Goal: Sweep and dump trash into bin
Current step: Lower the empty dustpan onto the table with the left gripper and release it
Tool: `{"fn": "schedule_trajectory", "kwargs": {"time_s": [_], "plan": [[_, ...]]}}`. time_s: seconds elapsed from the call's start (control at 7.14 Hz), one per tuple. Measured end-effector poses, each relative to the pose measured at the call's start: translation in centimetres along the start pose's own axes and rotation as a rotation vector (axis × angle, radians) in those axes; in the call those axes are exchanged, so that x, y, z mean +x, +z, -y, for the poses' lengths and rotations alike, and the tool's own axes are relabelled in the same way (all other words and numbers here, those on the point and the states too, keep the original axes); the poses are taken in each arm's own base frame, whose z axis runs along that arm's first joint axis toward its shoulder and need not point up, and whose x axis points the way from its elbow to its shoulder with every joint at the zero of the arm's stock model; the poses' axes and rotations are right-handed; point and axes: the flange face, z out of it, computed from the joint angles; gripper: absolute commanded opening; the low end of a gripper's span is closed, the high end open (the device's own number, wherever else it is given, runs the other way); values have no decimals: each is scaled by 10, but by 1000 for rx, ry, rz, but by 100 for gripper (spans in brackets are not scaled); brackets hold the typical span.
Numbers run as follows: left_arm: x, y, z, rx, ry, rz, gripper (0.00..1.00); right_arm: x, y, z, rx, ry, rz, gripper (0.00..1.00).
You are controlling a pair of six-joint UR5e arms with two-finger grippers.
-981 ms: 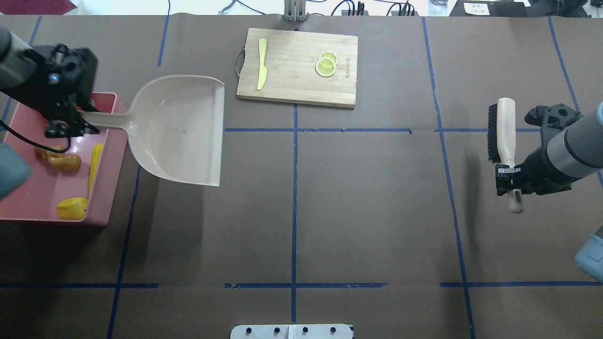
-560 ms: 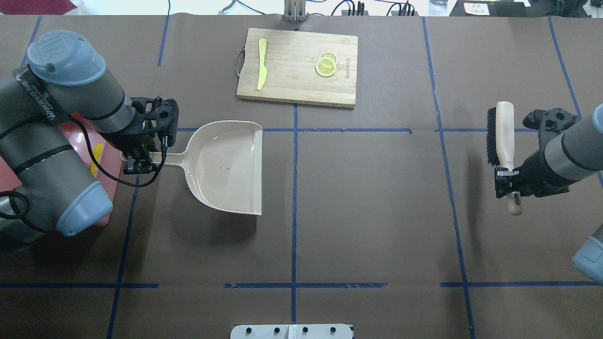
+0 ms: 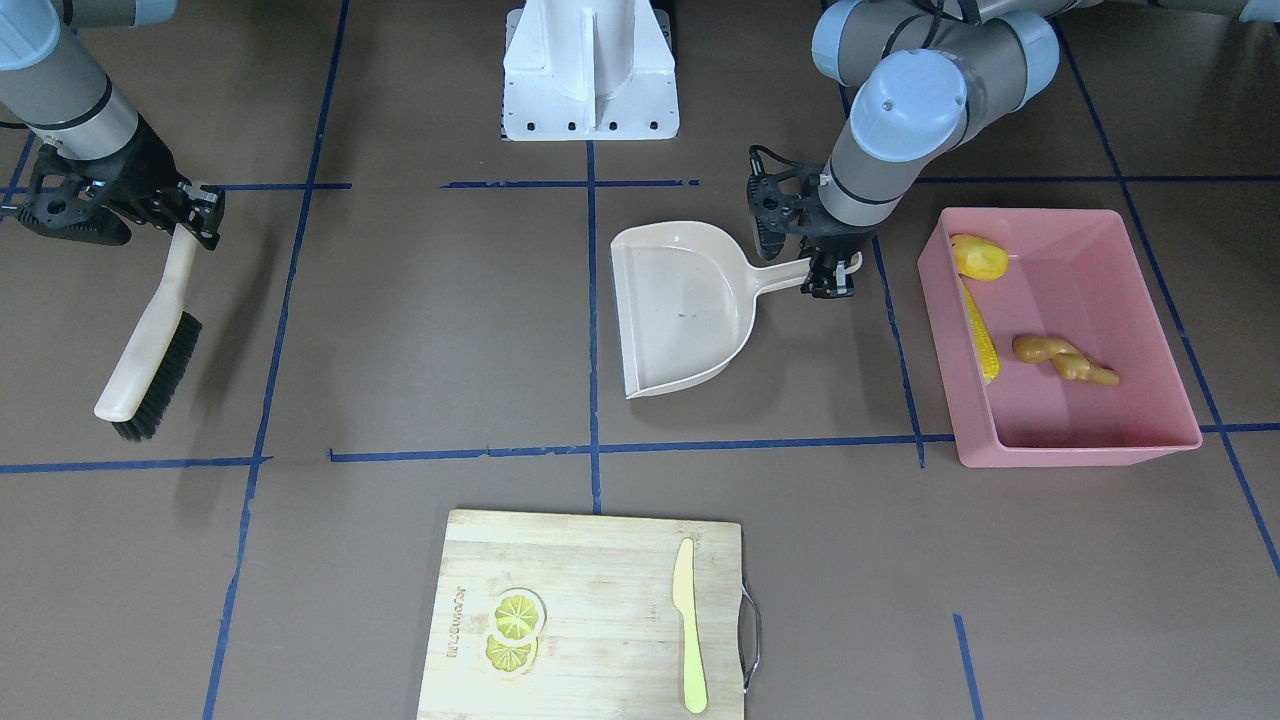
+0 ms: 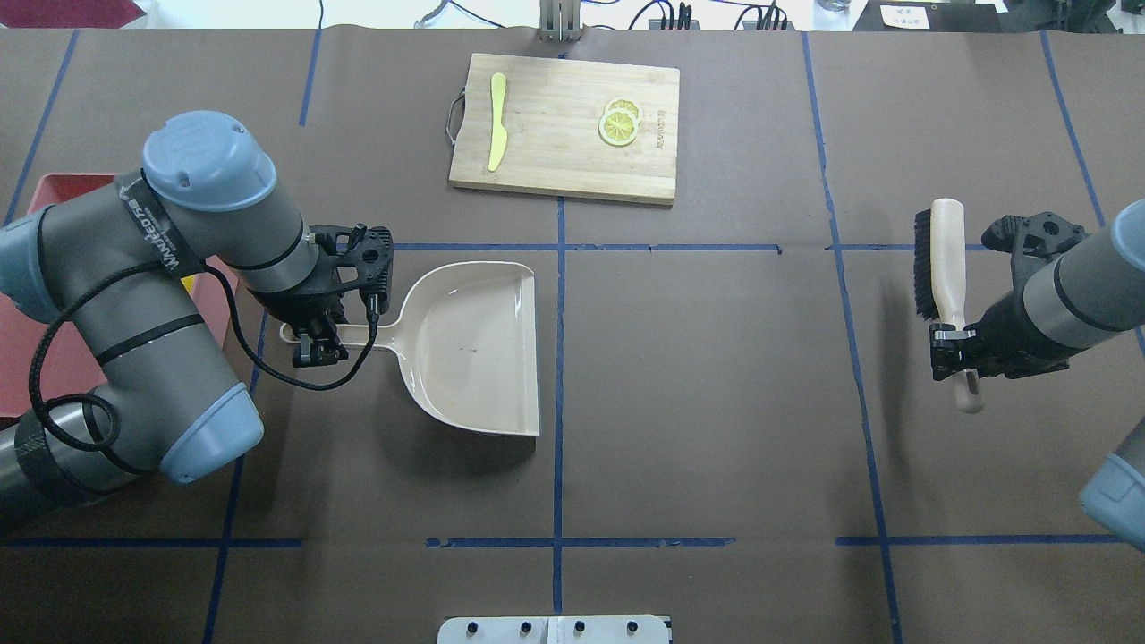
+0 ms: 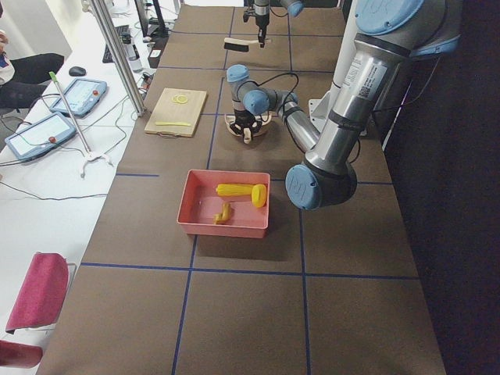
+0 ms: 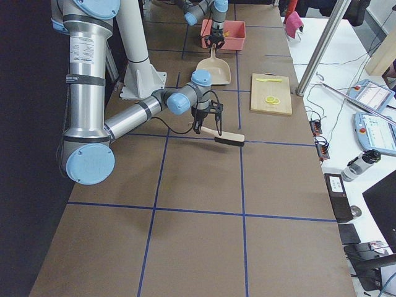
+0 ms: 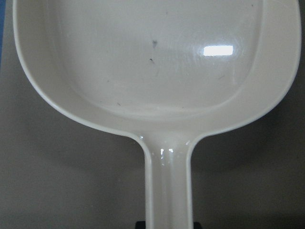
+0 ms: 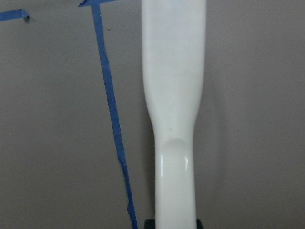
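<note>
The pink bin stands on the robot's left side and holds the corn cob, the potato-like lump and the ginger root. In the overhead view my left arm hides most of the bin. My left gripper is shut on the handle of the beige dustpan, which lies flat and empty, low over the table beside the bin. It also fills the left wrist view. My right gripper is shut on the handle of a brush far to the right.
A wooden cutting board at the far side carries a pale knife and lemon slices. The robot's white base stands at the near edge. Blue tape lines cross the brown table cover.
My left arm has carried the empty dustpan away from above the bin, rightward and down towards the table's middle. The brush in my right gripper has shifted slightly.
</note>
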Motion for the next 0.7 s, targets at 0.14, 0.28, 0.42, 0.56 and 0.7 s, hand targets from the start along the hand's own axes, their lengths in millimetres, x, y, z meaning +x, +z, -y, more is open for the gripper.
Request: {"fn": "schedule_trajectory", "kwargs": {"time_s": [0.14,0.28,0.42,0.56,0.7], "plan": [[2,3,3,-2,13,17,15,0,0,0,0,-1,0,1],[2,4,4,-8,23,39,16,-1,1,0,0,-2,1,1],[2,6,5,-13,27,48,17,-1,1,0,1,-2,1,1],[3,7,4,-16,27,51,20,-2,1,-1,0,-3,1,1],[3,8,3,-18,27,52,45,-2,1,-1,-1,-4,1,1]]}}
